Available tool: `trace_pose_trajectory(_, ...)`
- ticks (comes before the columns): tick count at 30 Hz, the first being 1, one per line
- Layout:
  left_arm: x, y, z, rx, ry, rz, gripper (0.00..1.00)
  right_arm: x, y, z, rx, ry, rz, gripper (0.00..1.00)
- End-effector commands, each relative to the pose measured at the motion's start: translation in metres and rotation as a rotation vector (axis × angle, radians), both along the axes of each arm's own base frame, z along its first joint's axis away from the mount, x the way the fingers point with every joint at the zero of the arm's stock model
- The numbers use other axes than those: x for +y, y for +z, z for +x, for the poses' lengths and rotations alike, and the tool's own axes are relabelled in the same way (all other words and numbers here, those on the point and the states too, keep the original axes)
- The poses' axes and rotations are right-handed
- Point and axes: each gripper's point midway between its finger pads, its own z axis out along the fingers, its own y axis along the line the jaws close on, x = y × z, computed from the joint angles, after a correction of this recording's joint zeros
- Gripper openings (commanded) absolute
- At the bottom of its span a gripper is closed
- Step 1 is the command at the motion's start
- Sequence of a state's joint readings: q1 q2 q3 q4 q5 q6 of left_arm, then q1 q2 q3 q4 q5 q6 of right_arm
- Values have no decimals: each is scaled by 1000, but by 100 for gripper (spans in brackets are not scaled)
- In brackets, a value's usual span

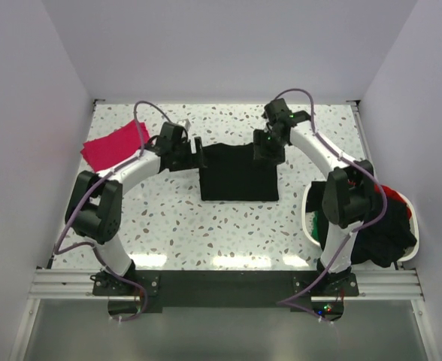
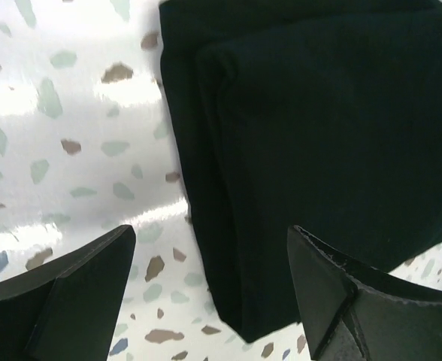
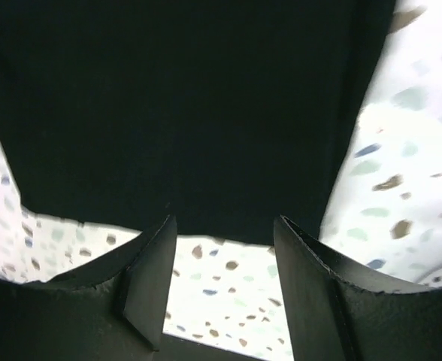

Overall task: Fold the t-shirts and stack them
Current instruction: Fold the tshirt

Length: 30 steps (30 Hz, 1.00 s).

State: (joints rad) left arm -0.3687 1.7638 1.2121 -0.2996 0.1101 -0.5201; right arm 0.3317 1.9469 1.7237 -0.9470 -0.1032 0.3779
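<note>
Terrazzo table [image 1: 206, 226]: arms [image 1: 127, 174] arch inward to black t-shirt [image 1: 237, 177]; left claw [image 2: 210, 235], right claw [image 3: 225, 224] spread.

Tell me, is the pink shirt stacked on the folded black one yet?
No, the pink shirt lies apart, left of the black shirt.
</note>
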Motion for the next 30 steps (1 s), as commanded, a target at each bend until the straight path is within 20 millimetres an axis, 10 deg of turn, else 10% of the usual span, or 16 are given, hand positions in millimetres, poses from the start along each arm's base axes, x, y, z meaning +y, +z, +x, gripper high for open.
trace_pose_trajectory(1,-10,19,-4,-105,-72,-76,87,44,9,-15,-56,74,129,58)
trace_pose_trajectory(7,-18,-1,-24,-72,-130,-134,88,74,-17,-41,25,96,196,58)
trace_pose_trajectory(17,-25,-23,-24,-82,-157,-185,88,57,-73,-51,136,90,68,58)
trace_pose_trajectory(30,-21,-47,-13,-125,-190,-282,89,51,-74,-57,138,87,49,58)
